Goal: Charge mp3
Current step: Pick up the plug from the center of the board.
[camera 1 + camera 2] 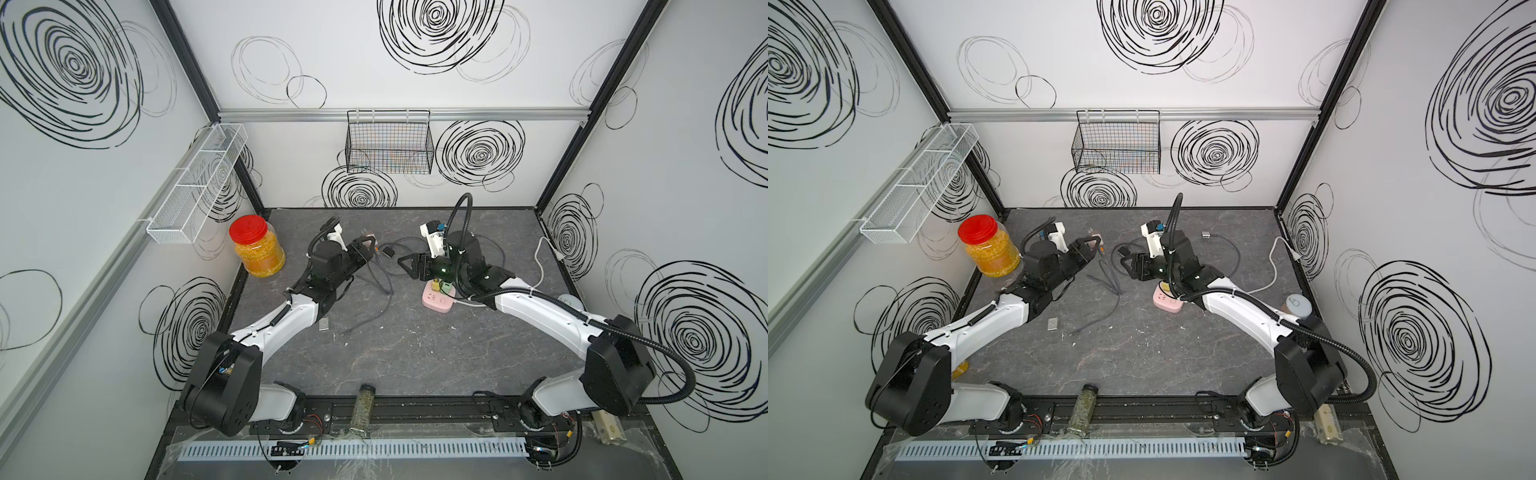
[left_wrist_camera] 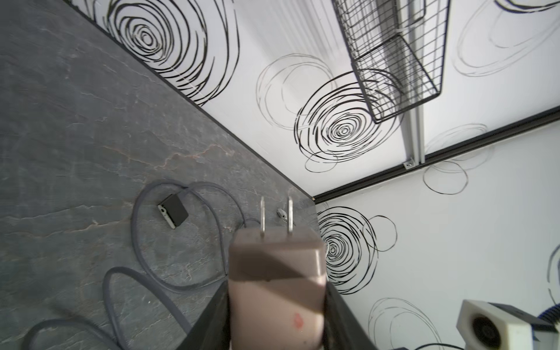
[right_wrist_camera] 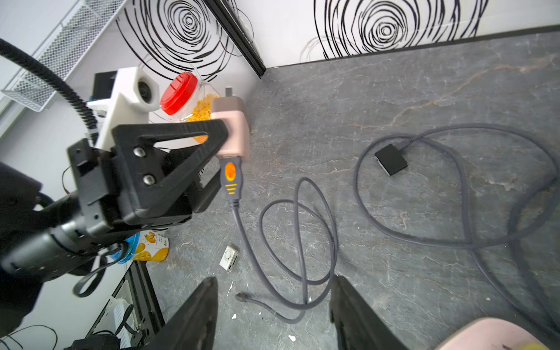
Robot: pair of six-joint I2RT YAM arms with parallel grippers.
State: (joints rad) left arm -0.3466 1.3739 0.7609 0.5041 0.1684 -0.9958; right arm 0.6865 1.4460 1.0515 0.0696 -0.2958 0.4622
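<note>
Well to the left of the pink power strip (image 1: pixel 436 301), and a little farther back on the bench (image 1: pixel 415 353), the left jaws are clamped on the sides of a rose-coloured wall charger (image 2: pixel 275 266). It appears lifted off the bench, its two prongs (image 2: pixel 263 218) pointing away from the arm. A grey cable (image 3: pixel 303 230) is plugged into the charger's other end by an orange-marked plug (image 3: pixel 231 178) and trails down in loose loops. Its small free end (image 3: pixel 241 297) lies on the bench unconnected. The mp3 player (image 3: pixel 228 258), a small silver piece, lies flat to the left of the strip and slightly nearer the arms' bases, near that free end and touched by nothing. Just beyond the strip the right jaws stand wide and hold nothing. The step in hand looks like carrying the charger to the strip; the player's own link is not yet made. The next move would call for bringing the charger and the right jaws together, for the right gripper to take it. Then the charger is pressed straight into a free socket beside the coloured plugs.
</note>
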